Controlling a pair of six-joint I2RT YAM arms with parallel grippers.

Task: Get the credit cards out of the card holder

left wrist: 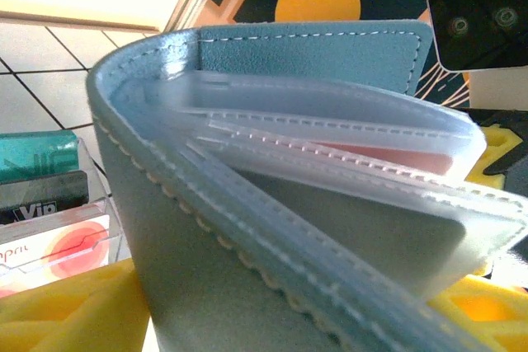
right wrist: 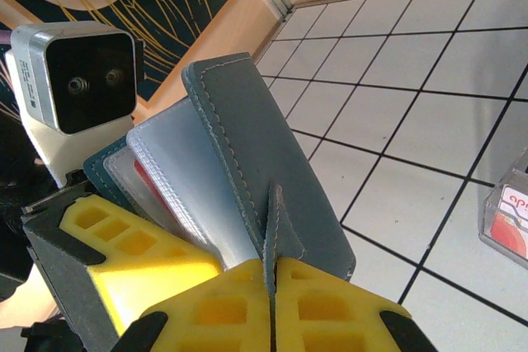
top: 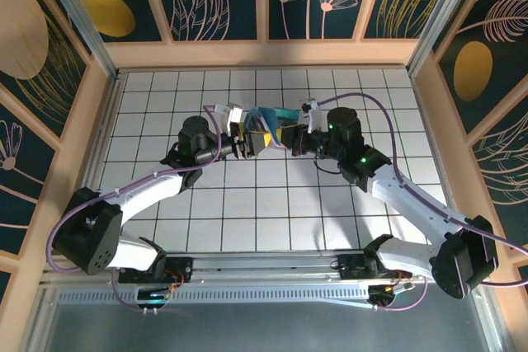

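Card holder (top: 266,125) is off the counter (top: 272,204), hanging mid-air between the two arms at centre of the tiled area, fanned open. Left wrist view: slate-blue stitched cover (left wrist: 206,286) wraps several clear plastic sleeves (left wrist: 346,113). One sleeve has a pink-red card (left wrist: 388,154) in it, mostly tucked in. Contents of the other sleeves can't be made out. Right wrist view shows the same card holder (right wrist: 272,179) with a sliver of red behind a frosted sleeve.

A clear plastic stand (left wrist: 87,204) sits on the counter just right of the card holder. It holds credit cards (left wrist: 58,245): a teal one, a dark one marked VIP, and a whitish one with a red blotch. Edge of the stand (right wrist: 505,220) also shows at far right of the right wrist view.

Right gripper (right wrist: 272,302): jaws closed tight, pinching one thin flap of the card holder between the yellow pads. Arm reaches in from the right (top: 294,139), forearm angled up-left.

Left gripper (left wrist: 272,319): jaws wide apart, straddling the fanned leaves. Can't tell if either pad touches the cover. Arm comes in from the left (top: 243,142), wrist level with the right one.
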